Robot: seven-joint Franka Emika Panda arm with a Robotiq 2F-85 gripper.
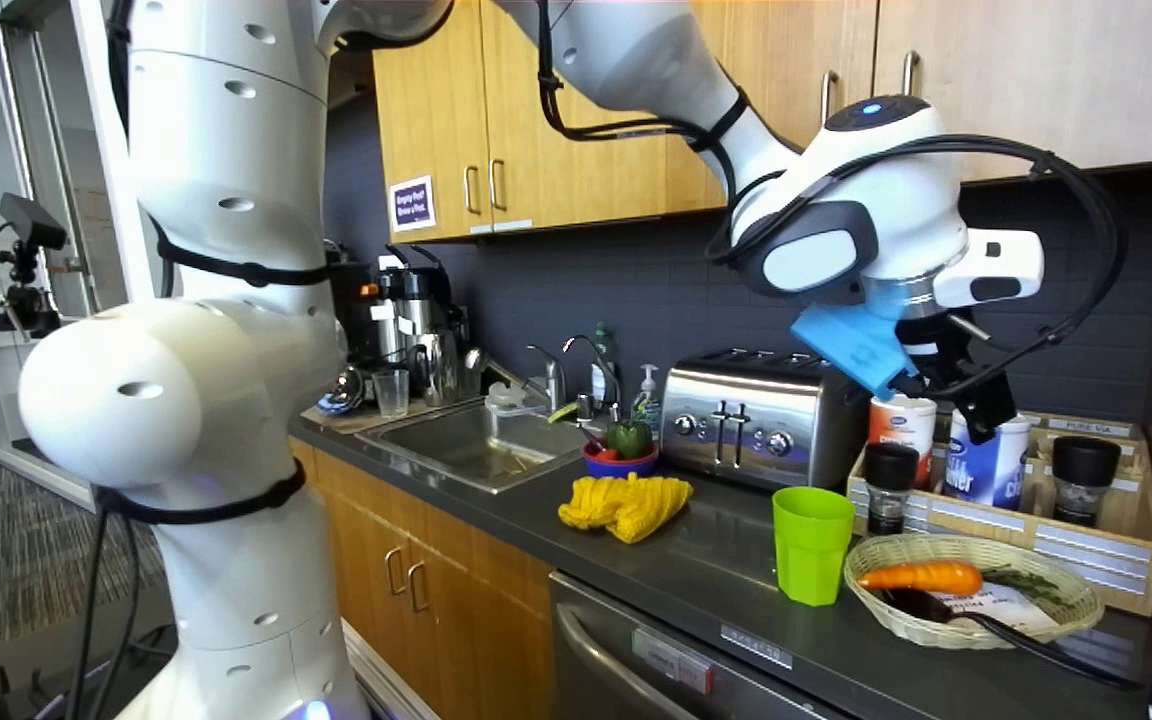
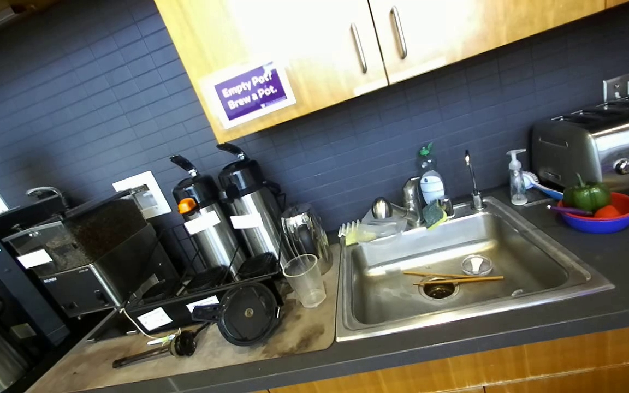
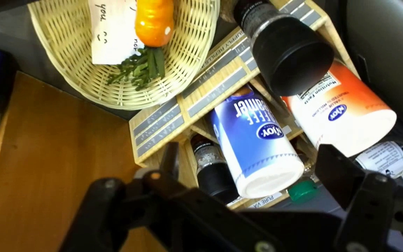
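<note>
Hung over the wooden box (image 3: 219, 77) with gripper (image 3: 249, 157) spread wide and fingers (image 3: 332, 166) well apart!
Looked down, left to right in the wrist view, on the basket (image 3: 191, 70) with its note (image 3: 112, 38), greens (image 3: 149, 66) and carrot (image 3: 154, 22); then on the creamer (image 3: 257, 143), upright in that box and framed between the fingers; then on a black-capped grinder (image 3: 289, 52), and on to the orange canister (image 3: 348, 112) partly behind it.
</note>
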